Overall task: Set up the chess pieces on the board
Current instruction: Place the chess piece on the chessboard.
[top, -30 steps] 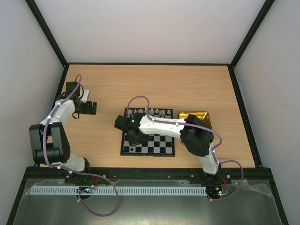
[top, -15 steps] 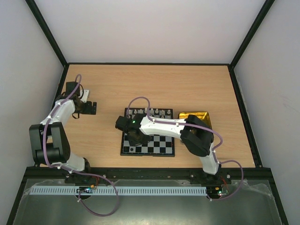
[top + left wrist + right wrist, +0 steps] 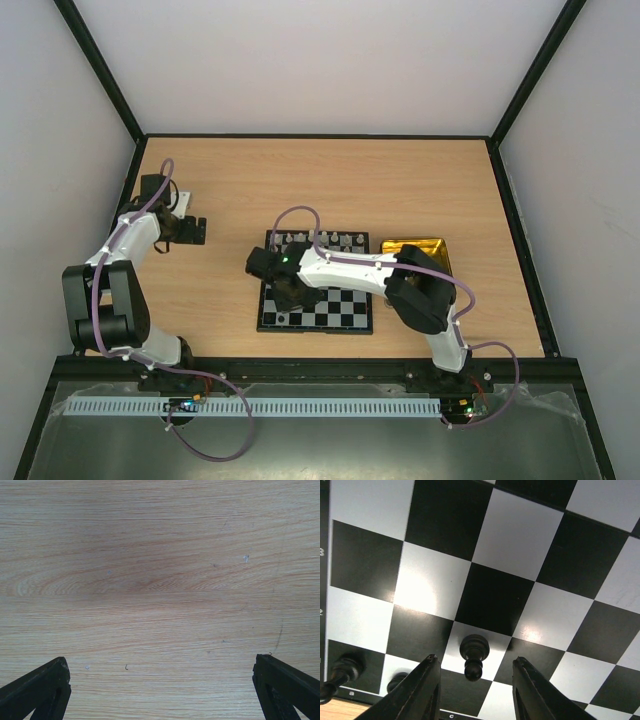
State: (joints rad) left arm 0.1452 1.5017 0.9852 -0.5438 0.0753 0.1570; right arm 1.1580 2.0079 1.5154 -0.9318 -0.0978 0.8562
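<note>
The board lies in the middle of the table, with a row of white chess pieces along its far edge. My right gripper hovers over the board's near left corner. In the right wrist view it is open, and a black pawn stands upright on a white square between the fingers, touching neither. Two more black pieces stand on the edge row of the board. My left gripper is far to the left and stands open over bare wood.
A shiny gold tray sits just right of the board, partly under the right arm. Black frame rails run along both sides of the wooden table.
The right gripper's jaws have spread apart around the black pawn, which stays standing on its square. Neither arm has shifted noticeably in the top view.
</note>
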